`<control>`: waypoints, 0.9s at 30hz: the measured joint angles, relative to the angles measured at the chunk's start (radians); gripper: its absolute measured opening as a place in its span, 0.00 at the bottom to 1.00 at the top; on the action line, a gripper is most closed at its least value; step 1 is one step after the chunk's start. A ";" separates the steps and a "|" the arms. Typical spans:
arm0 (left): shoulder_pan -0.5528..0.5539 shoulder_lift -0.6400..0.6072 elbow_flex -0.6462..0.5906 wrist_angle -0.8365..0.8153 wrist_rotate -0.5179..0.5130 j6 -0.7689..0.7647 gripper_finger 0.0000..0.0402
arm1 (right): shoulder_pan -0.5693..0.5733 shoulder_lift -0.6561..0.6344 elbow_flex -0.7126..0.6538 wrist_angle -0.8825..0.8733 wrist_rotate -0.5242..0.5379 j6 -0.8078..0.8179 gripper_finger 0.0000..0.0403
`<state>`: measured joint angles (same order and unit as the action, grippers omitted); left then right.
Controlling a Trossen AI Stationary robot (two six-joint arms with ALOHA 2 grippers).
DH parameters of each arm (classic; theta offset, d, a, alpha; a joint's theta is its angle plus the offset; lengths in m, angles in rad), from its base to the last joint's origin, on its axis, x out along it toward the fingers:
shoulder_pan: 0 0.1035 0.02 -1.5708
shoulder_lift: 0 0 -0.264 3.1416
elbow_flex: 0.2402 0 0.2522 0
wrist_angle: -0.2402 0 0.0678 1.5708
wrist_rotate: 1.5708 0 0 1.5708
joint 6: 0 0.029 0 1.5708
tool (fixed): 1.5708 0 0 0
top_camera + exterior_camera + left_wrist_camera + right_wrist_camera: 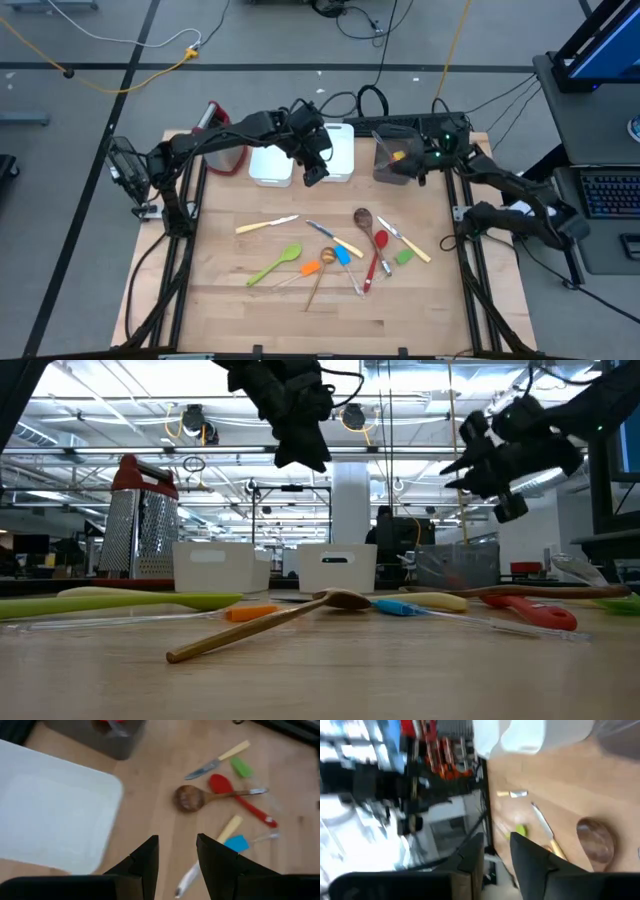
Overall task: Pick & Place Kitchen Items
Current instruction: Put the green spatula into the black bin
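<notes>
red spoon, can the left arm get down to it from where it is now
Probably yes. The left gripper hangs over the white bins, fingers apart and empty, and the red spoon lies in the open on the table. Only a wooden spoon crosses it, with a knife close by.

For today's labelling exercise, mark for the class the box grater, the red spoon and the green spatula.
box grater [140, 525]: low view, on its metal face below the red top.
red spoon [221, 784]: left wrist view, on its bowl.
green spatula [290, 255]: high view, on its green blade.
</notes>
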<state>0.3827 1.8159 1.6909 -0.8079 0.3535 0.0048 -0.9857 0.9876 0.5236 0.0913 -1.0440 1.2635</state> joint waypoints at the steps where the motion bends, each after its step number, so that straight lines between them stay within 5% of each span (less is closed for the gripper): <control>1: -0.010 -0.001 0.000 0.007 0.009 -0.017 0.34 | 0.022 -0.029 0.000 -0.030 0.009 -0.034 0.20; 9: -0.117 -0.036 0.000 0.119 -0.003 -0.145 0.34 | 0.238 -0.255 0.000 -0.321 0.156 -0.380 0.10; 13: -0.194 -0.052 0.000 0.166 -0.105 -0.218 0.34 | 0.347 -0.334 0.000 -0.407 0.211 -0.491 0.07; 27: -0.433 -0.093 0.000 0.196 -0.389 -0.444 0.34 | 0.612 -0.382 0.000 -0.424 0.211 -0.542 0.04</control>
<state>-0.0499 1.7232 1.6909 -0.6121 -0.0356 -0.4396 -0.3739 0.6052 0.5232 -0.3328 -0.8334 0.7218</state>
